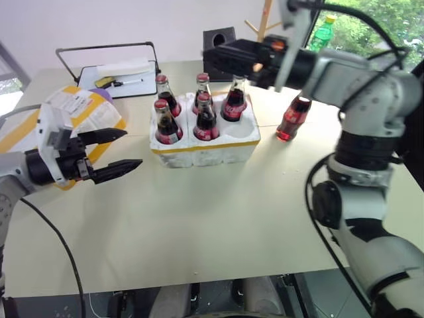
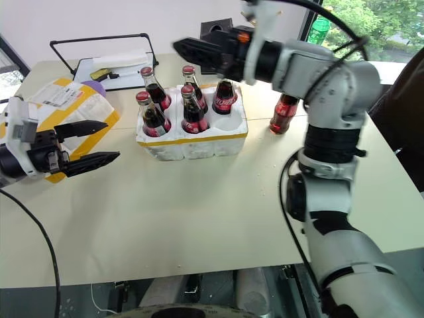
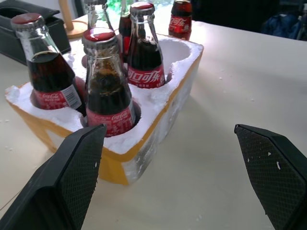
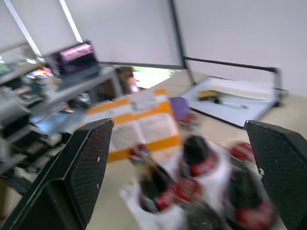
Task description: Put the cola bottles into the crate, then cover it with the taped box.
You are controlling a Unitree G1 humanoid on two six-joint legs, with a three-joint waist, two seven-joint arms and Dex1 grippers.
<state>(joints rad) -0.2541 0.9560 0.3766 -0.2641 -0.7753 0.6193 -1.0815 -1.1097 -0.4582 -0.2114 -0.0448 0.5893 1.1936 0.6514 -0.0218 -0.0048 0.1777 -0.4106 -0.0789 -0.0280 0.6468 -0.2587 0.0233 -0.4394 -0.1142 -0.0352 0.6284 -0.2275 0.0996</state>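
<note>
The crate (image 1: 199, 156), a white foam block with a yellow band, sits mid-table with several cola bottles (image 1: 167, 122) upright in its wells. Its front-right well (image 1: 240, 130) is empty. One more cola bottle (image 1: 293, 118) stands on the table just right of the crate. My left gripper (image 1: 132, 148) is open above the table left of the crate, pointing at it, with nothing between its fingers (image 3: 72, 177). My right gripper (image 2: 189, 53) is open and empty, raised over the crate's back row. The taped box (image 1: 73, 106) lies at the far left behind my left gripper.
A black tissue box (image 1: 218, 38) and a wooden stand (image 1: 264, 23) are at the table's back. A green bottle (image 1: 322, 32) stands back right. A white tray with pens and a black handle (image 1: 119, 74) sits back left. The table's front edge (image 1: 199, 275) is near.
</note>
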